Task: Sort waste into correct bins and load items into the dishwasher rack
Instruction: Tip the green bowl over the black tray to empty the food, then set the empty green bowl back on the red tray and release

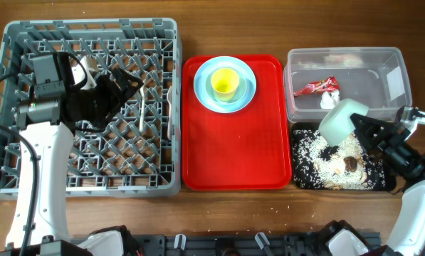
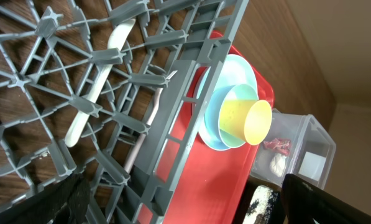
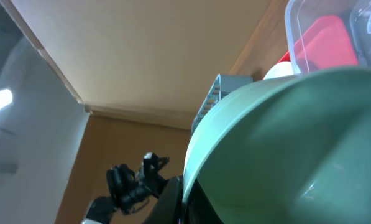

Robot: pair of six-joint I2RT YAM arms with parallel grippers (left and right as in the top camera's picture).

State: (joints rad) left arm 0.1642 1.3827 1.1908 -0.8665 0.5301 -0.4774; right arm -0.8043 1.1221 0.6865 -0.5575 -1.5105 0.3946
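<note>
**Overhead.** Right gripper [image 1: 360, 125] clenched on the rim of held bowl [image 1: 342, 117]. Bowl tipped on its side above black tray [image 1: 302, 178], close to the wall of clear tub [image 1: 394, 57]. Crumbs [image 1: 326, 167] heaped in the black tray, a few loose on the counter [image 1: 269, 213] in front. Wrapper [image 1: 314, 87] and tissue wad [image 1: 329, 99] inside the clear tub. Red serving tray [image 1: 233, 156] in the middle, with plate [image 1: 249, 94] and cup [image 1: 224, 83] stacked at its back. Left gripper [image 1: 123, 85] low over dishwasher rack [image 1: 91, 186]. Open or closed not clear from here.

**Left wrist.** Left gripper released, fingers [image 2: 54, 199] wide apart at the frame corners, nothing between. 1 white utensil [image 2: 98, 87] lying across the pegs, a thinner second utensil [image 2: 151, 115] just beside the rack wall. Spoon or fork: cannot tell which. Beyond the wall, second bowl [image 2: 235, 92] nested on the plate, cup standing upright in it.

**Right wrist.** Held bowl filling the lower right. Own fingertips showing at the bottom, on its rim. Tub corner at top right, rack edge and left arm far off.

**Step, judged.** Dumping crumbs from the held bowl into the black tray. Waste sorting looks nearly done, 2 utensils racked, 4 items left to load.

**Next, likely.**
- Level the bowl and lift clear of the tub wall.
- Carry it across the red serving tray to the rack and seat it between pegs, away from the left arm.
- Free left gripper well placed for the cup.
</note>
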